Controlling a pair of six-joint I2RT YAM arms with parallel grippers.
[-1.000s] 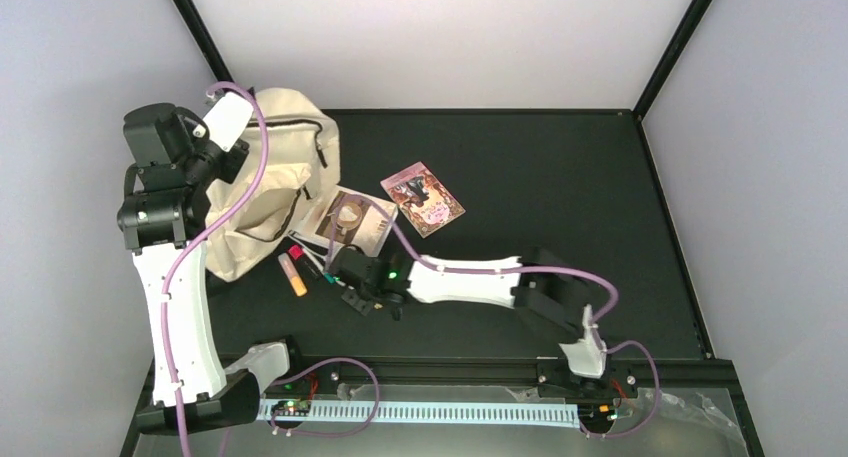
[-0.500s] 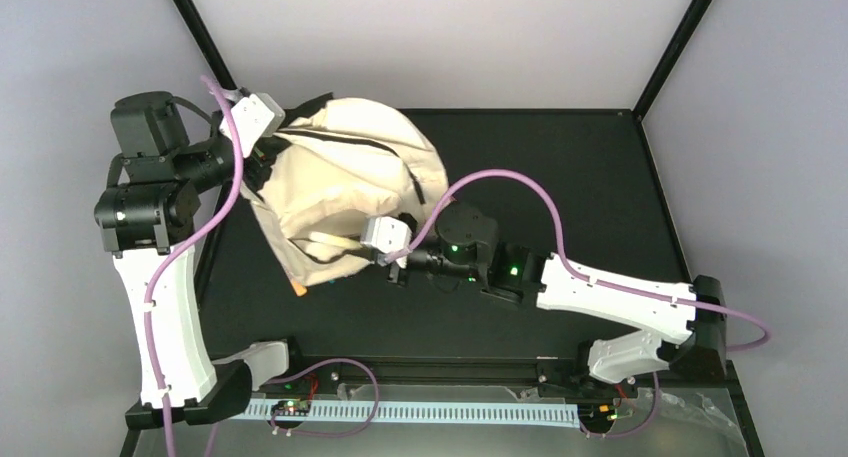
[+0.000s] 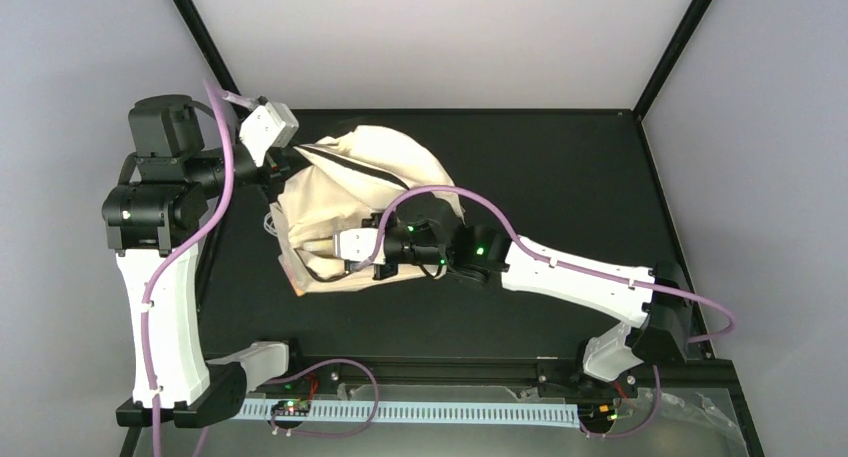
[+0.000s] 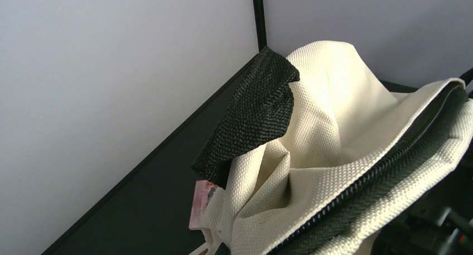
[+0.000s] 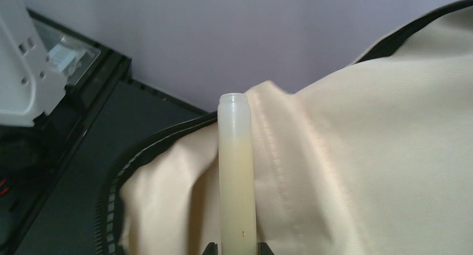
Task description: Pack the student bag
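The student bag, cream fabric with dark zippers, lies bunched at the left middle of the black table. My left gripper is shut on the bag's upper edge and holds it up. Its wrist view is filled by cream fabric, a black strap and a zipper, and its fingers are hidden. My right gripper is shut on a pale translucent tube at the bag's front opening. In the right wrist view the tube stands between the jaws against the bag fabric.
A pink card corner pokes out under the bag fabric. Black frame posts stand at the table's back corners, with pale walls close on the left. The left arm's white link shows at the left of the right wrist view.
The bag has been lifted and spread over the table's left middle, covering the loose items. The right gripper, holding the tube, has moved left to the bag's opening.
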